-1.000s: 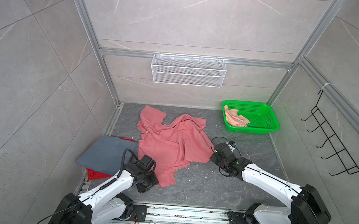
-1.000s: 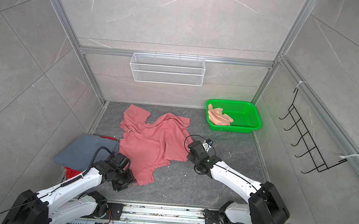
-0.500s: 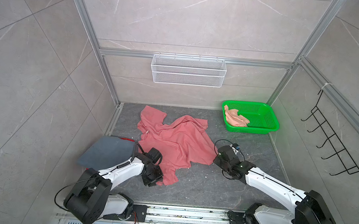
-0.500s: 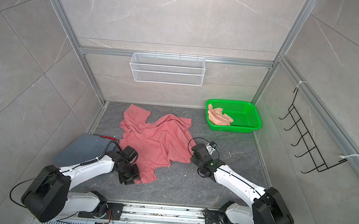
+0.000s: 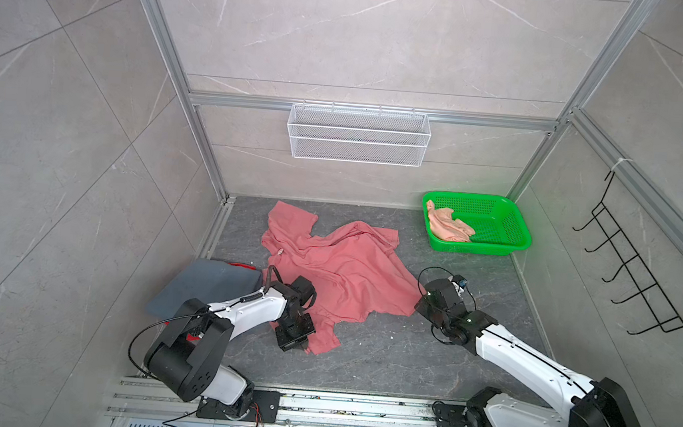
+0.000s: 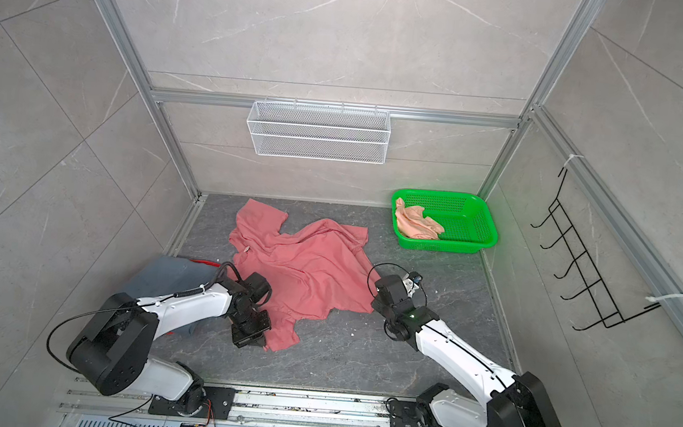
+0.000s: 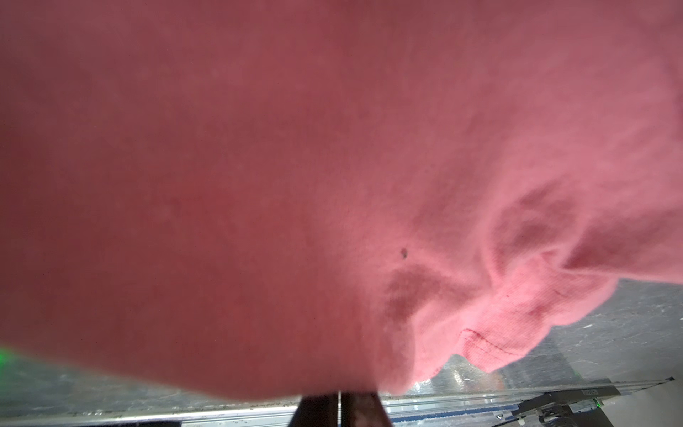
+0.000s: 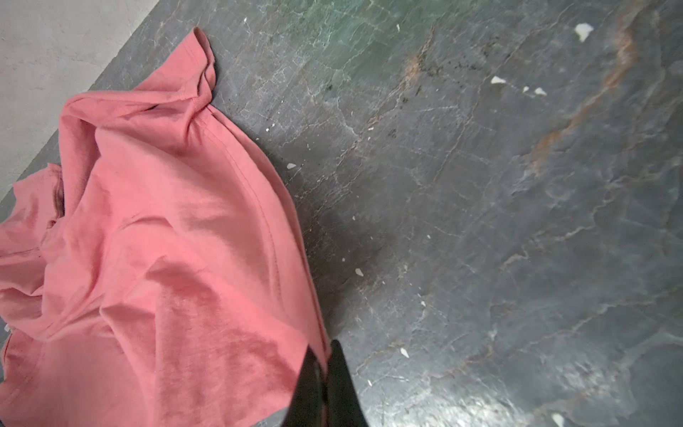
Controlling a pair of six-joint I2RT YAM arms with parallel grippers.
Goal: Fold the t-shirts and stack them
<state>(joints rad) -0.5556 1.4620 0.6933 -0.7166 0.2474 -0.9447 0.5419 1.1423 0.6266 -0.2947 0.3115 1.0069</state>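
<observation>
The coral shirt (image 5: 339,268) lies crumpled in the middle. It fills the left wrist view and hides the tips of the left gripper (image 7: 339,405), whose jaws look pinched shut on the near hem. The right gripper (image 8: 323,364) is clamped on the shirt's right edge. The red shirt (image 5: 240,263) barely peeks from under the grey shirt (image 5: 205,285).

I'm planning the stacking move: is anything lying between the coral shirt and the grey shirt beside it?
No loose thing lies between them. Only the left arm crosses over the near side of the grey shirt, its tool shut on the near edge of the coral shirt.
</observation>
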